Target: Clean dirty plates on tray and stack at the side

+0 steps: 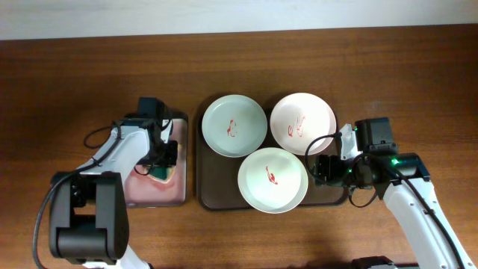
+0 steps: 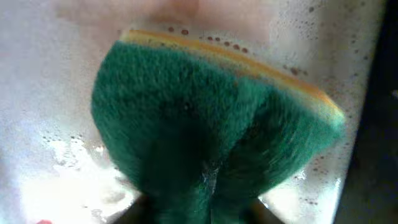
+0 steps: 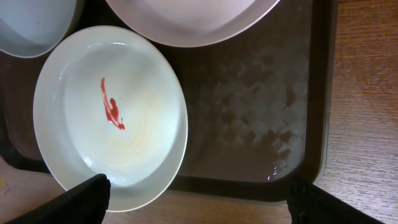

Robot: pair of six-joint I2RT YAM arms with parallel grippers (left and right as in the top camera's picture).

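Observation:
Three dirty plates lie on the dark brown tray: a pale green one at the back left, a pale pink one at the back right, a whitish one in front. Each has red smears at its centre. My left gripper is shut on a green and yellow sponge over the small wet tray. My right gripper is open at the brown tray's right end, next to the whitish plate. The brown tray's corner shows in the right wrist view.
The small black tray with a pinkish inside stands left of the brown tray and has reddish smears and scattered drops on it. Bare wooden table lies behind and around both trays.

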